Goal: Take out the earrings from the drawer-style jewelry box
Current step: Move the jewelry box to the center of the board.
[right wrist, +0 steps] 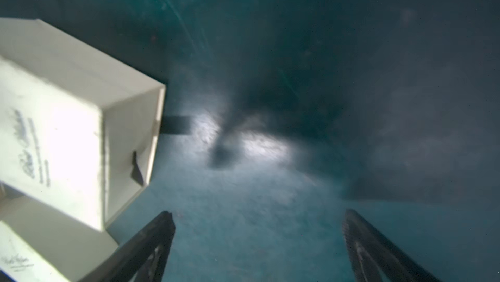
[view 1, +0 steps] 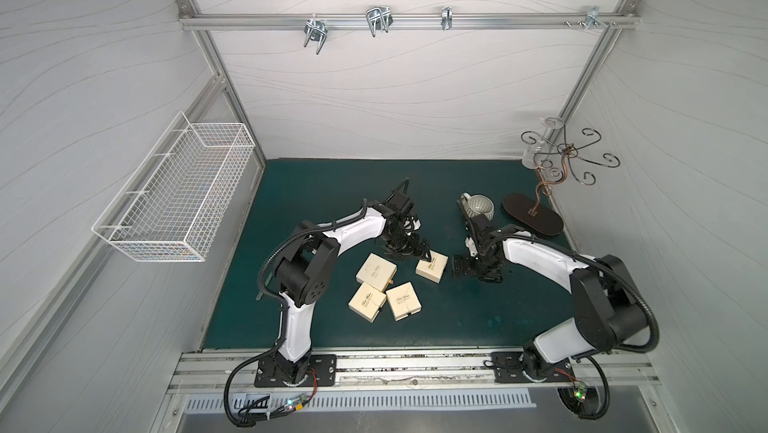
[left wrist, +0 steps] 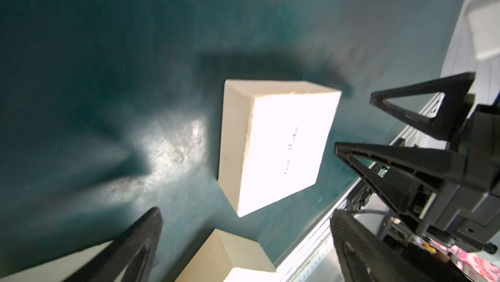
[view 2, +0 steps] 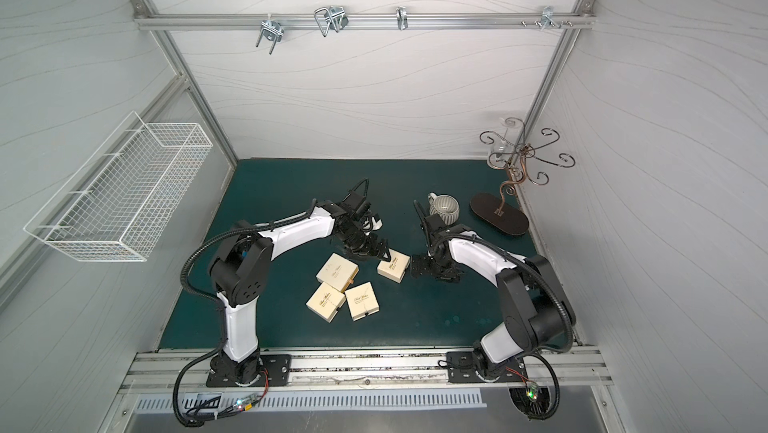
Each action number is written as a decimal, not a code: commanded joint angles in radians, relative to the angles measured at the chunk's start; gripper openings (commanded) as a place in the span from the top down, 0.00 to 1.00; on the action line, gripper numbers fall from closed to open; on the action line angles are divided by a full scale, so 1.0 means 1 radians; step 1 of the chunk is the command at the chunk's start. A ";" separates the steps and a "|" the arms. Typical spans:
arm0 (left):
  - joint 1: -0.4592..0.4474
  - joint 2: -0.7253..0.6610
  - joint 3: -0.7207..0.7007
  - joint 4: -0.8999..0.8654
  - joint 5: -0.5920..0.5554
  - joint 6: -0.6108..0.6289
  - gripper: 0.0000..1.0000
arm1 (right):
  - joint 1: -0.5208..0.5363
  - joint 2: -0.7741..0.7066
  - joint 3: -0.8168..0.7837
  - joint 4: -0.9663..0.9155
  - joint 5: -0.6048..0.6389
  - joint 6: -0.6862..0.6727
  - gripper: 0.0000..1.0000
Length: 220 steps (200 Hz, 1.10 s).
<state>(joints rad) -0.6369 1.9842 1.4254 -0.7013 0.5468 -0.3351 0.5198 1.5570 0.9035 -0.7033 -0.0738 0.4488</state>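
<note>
I am hovering my left pincer (view 1: 415,253), spread and empty, by a corner of the lone box (view 1: 432,267) | my right pincer (view 1: 456,267) is hanging spread, just beside that box

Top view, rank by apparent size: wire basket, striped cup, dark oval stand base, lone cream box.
1. wire basket
2. dark oval stand base
3. lone cream box and striped cup look alike; unranked.

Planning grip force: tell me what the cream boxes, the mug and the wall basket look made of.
The cream boxes: likely matte paperboard; sharp folded edges, printed script on the lid. The mug: probably glazed ceramic; ribbed grey wall with a soft sheen. The wall basket: white-coated metal wire, by its thin welded grid.
</note>
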 commanded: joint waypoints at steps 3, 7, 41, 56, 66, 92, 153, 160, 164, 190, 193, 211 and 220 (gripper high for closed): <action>-0.012 0.029 0.054 -0.040 0.086 0.043 0.01 | 0.051 0.069 0.065 0.019 0.025 0.009 0.01; -0.011 0.034 0.057 -0.039 0.097 0.046 0.01 | 0.055 0.081 0.075 0.023 0.023 0.010 0.01; -0.005 0.064 0.063 0.003 0.255 0.080 0.01 | 0.068 0.152 0.137 0.063 -0.025 0.023 0.01; 0.003 0.092 0.090 0.001 0.274 0.075 0.01 | 0.067 0.172 0.159 0.083 -0.042 0.028 0.01; 0.009 0.110 0.113 -0.002 0.279 0.064 0.01 | 0.066 0.186 0.173 0.095 -0.054 0.029 0.01; 0.031 0.149 0.168 0.006 0.254 0.033 0.01 | 0.063 0.222 0.223 0.105 -0.059 0.032 0.01; 0.051 0.098 0.179 0.059 0.010 0.027 0.01 | 0.021 0.157 0.179 0.104 -0.041 0.078 0.01; 0.051 0.066 0.145 0.093 -0.009 0.028 0.01 | 0.015 0.136 0.158 0.102 -0.032 0.085 0.01; 0.049 0.044 0.125 0.115 -0.023 0.027 0.01 | 0.009 0.122 0.146 0.103 -0.029 0.086 0.01; 0.049 -0.078 -0.011 0.225 -0.133 -0.006 0.01 | -0.023 0.030 0.058 0.125 0.000 0.108 0.01; 0.049 -0.089 -0.022 0.235 -0.143 -0.011 0.01 | -0.024 0.017 0.048 0.132 0.002 0.108 0.01; 0.049 -0.144 -0.073 0.252 -0.192 -0.036 0.01 | -0.024 -0.060 -0.007 0.168 0.035 0.109 0.01; 0.049 -0.165 -0.097 0.262 -0.216 -0.051 0.01 | -0.025 -0.090 -0.023 0.175 0.052 0.108 0.01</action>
<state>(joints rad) -0.5835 1.8812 1.3731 -0.5369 0.4427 -0.3450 0.4992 1.5517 0.9188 -0.5697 -0.0685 0.5350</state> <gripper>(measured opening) 0.994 0.992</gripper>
